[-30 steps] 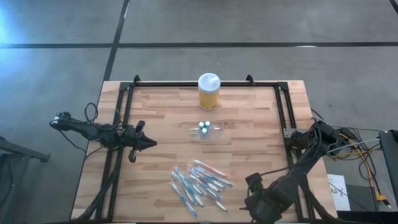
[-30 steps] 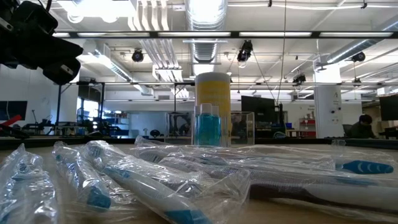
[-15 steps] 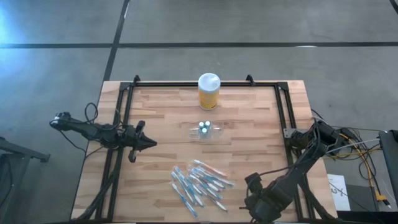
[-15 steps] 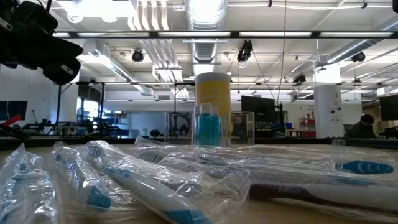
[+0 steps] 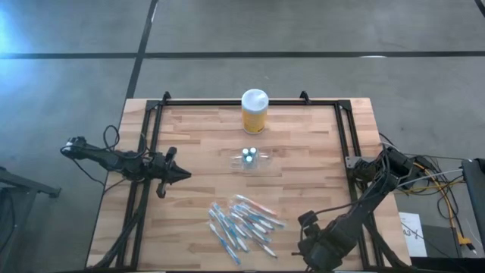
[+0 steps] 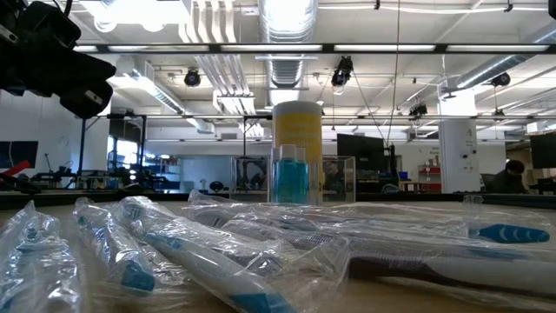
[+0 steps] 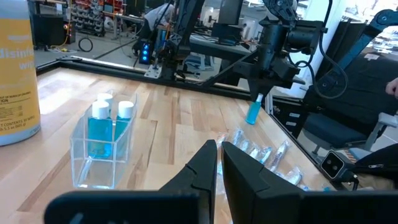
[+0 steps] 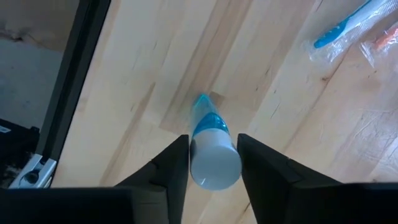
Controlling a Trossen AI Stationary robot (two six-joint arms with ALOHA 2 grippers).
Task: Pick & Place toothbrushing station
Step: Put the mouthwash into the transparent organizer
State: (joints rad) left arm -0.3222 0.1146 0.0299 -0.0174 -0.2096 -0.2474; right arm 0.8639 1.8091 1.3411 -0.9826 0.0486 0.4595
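The toothbrushing station (image 5: 250,159), a small clear holder with three blue white-capped bottles in it, stands on the table's middle; it also shows in the left wrist view (image 7: 102,146) and the low view (image 6: 289,178). My left gripper (image 5: 182,174) is shut and empty, level above the table's left side, pointing at the station. My right gripper (image 5: 305,221) is near the table's near right corner, shut on a blue tube with a white cap (image 8: 211,155); it shows in the left wrist view too (image 7: 261,93). My right gripper pinches the blue tube between its two fingers near the white cap end (image 8: 214,167). The fingers come from above, pointing down. The tube hangs upright below them (image 7: 253,112), its thin end (image 8: 201,99) toward the table; whether that end touches the wood I cannot tell.
A yellow jar with a white lid (image 5: 255,111) stands at the far edge behind the station. Several wrapped toothbrushes (image 5: 242,224) lie in a heap at the near middle. A black frame (image 5: 151,121) runs along the table's sides.
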